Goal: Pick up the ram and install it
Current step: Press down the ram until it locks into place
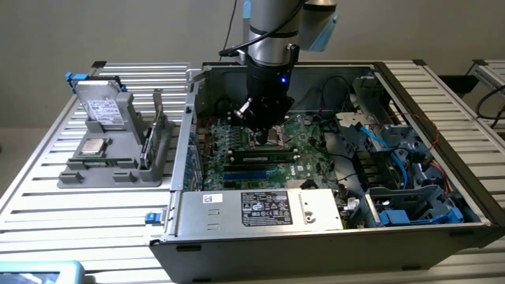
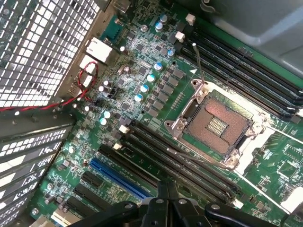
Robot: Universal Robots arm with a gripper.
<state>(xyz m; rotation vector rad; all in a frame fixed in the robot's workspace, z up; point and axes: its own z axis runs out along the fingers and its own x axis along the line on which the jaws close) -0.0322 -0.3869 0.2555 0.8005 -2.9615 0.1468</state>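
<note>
One arm is held vertically inside the open computer case [image 1: 379, 177]; its gripper [image 1: 264, 135], fingers pressed together and empty, hangs above the motherboard [image 2: 156, 80]. The ram [image 1: 264, 158] is seated in a slot nearby.

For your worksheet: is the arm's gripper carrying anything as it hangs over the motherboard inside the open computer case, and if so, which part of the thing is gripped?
Nothing is held. The gripper hangs over the motherboard with its jaws shut together and nothing between them. A ram stick already sits in a slot on the board.
</note>
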